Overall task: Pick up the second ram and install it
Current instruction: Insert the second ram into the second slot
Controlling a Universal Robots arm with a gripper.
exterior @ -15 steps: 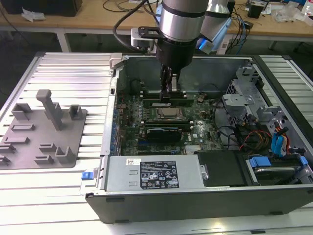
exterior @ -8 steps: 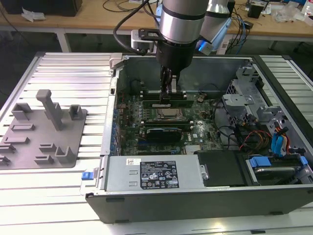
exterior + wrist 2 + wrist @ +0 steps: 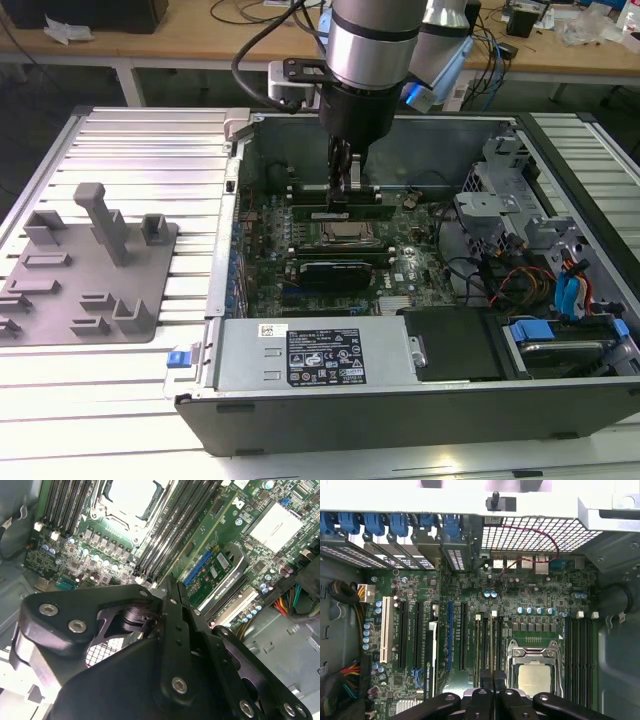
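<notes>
The gripper (image 3: pixel 343 200) reaches straight down into the open computer case (image 3: pixel 380 415), over the middle of the motherboard (image 3: pixel 410 270). Its fingers (image 3: pixel 484 690) are drawn close together and pinch the top edge of the second ram (image 3: pixel 310 212). The ram stands on edge directly beneath the fingertips. In the exterior view it is a slim green strip running from that view's left to its right, with about as much board showing on either side of the fingers. It lies just beside the processor socket (image 3: pixel 345 236). In the first wrist view the stick (image 3: pixel 491 645) is seen edge-on as a thin line, running along the long black memory slots (image 3: pixel 481 645) next to the socket. The pictures do not show whether it is pressed fully home. The black expansion card (image 3: pixel 335 272) sits on the near side of the socket, apart from the gripper. The power supply (image 3: pixel 310 355) lies along the case's near wall. A grey fixture tray (image 3: pixel 90 270) rests on the table well to the exterior view's left, outside the case.
</notes>
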